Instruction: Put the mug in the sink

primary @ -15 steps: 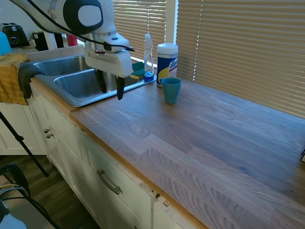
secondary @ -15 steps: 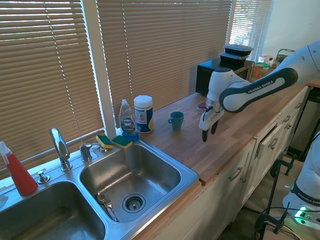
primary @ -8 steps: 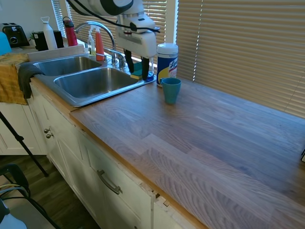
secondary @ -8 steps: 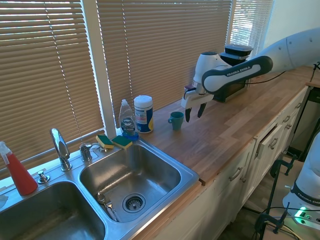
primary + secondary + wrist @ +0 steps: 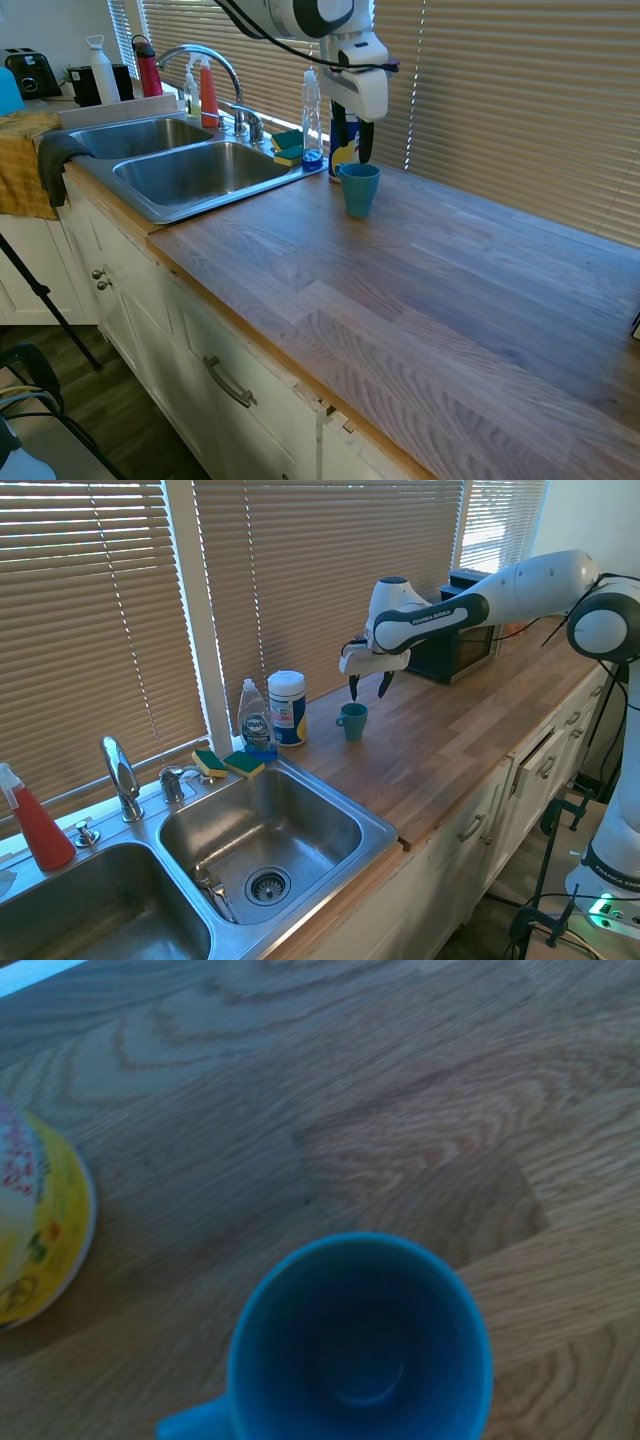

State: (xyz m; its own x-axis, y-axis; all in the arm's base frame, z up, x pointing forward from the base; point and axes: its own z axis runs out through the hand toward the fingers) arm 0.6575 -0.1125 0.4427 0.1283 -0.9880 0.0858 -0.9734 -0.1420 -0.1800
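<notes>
Now I see the mug standing upright on the wooden surface, just beside the white-and-yellow wipes canister, which is behind it toward the blinds. A dish soap bottle and two green-and-yellow sponges are at the rim of the sink, near the canister, but the way from the mug to the basin is open. The hand hangs above the mug, a little behind it toward the blinds, with its two fingers apart and pointing down, holding nothing. In the wrist view I look straight down into the mug, which is empty, with a small handle stub at its edge. Compared with half a second ago, the hand has moved away from the sink side and is now nearly over the mug; the mug itself did not move.
</notes>
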